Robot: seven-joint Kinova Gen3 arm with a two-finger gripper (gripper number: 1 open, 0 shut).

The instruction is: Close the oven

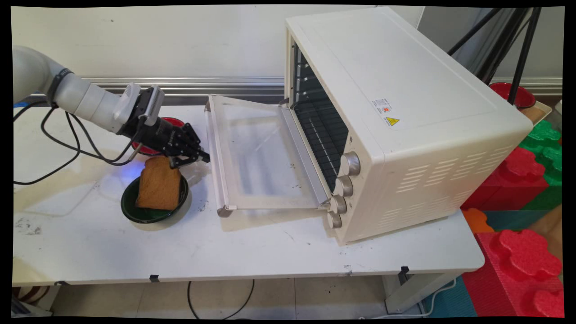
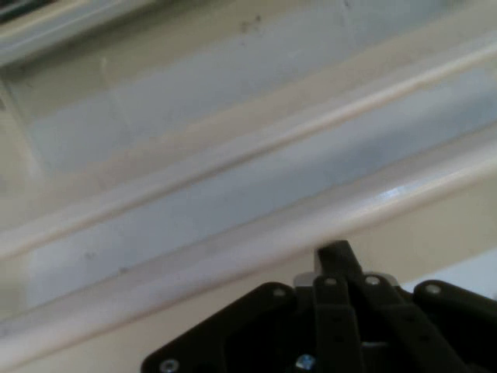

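Observation:
My black gripper (image 1: 202,157) hangs low over the table, just left of the open oven door (image 1: 258,153). Its fingers are shut, with nothing showing between them. Right below and left of the hand, a brown slice of toast (image 1: 158,184) stands tilted in a dark green bowl (image 1: 135,212), its top corner close under the hand. I cannot tell if they touch. In the hand view the gripper (image 2: 335,250) points at the door's pale handle bar (image 2: 233,241), with the door's glass (image 2: 233,109) beyond it.
A cream toaster oven (image 1: 405,112) fills the table's right half, its door folded down flat and the dark rack (image 1: 321,130) showing inside. A red bowl (image 1: 174,121) sits behind the hand. Black cables (image 1: 58,148) trail at the left. Red and green foam blocks (image 1: 522,261) stand off the table's right end.

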